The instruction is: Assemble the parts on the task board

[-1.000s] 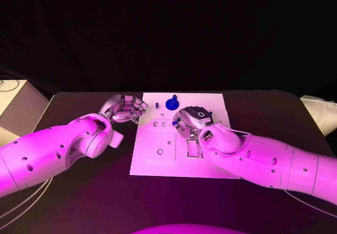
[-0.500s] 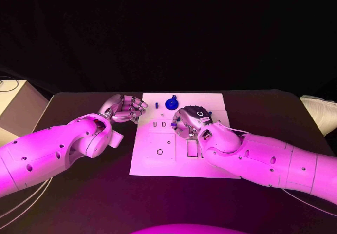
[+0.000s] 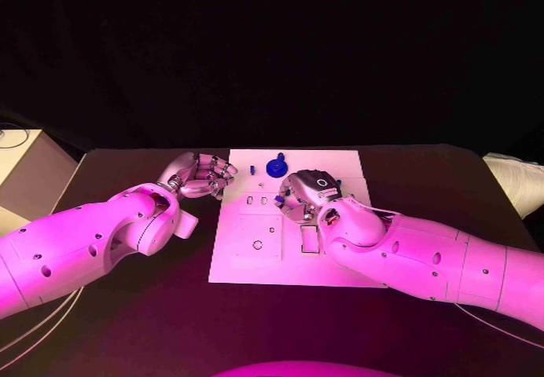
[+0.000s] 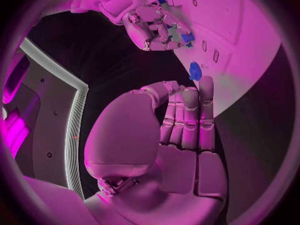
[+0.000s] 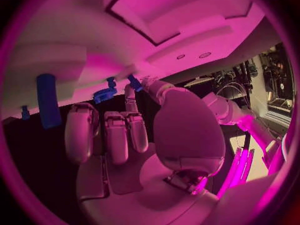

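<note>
The white task board [image 3: 266, 263] lies mid-table. A round blue part [image 3: 277, 166] sits at its far edge, with a small blue piece [image 3: 251, 170] to its left. My right hand [image 3: 306, 191] hovers over the board's middle with fingers curled in and a blue piece between thumb and fingers [image 5: 116, 135]. A blue peg [image 5: 47, 100] stands just beside those fingers. My left hand [image 3: 202, 174] is at the board's left edge, fingers together and thumb bent in, holding nothing. The small blue piece [image 4: 195, 71] lies just beyond its fingertips.
Rectangular and round slots [image 3: 310, 239] dot the board's near half. A pale box [image 3: 23, 173] stands off the table's left edge and a white bundle [image 3: 516, 184] off its right. Dark tabletop surrounds the board.
My right hand has crept slightly toward the board's far left. The left hand and the blue parts on the board have stayed put.
</note>
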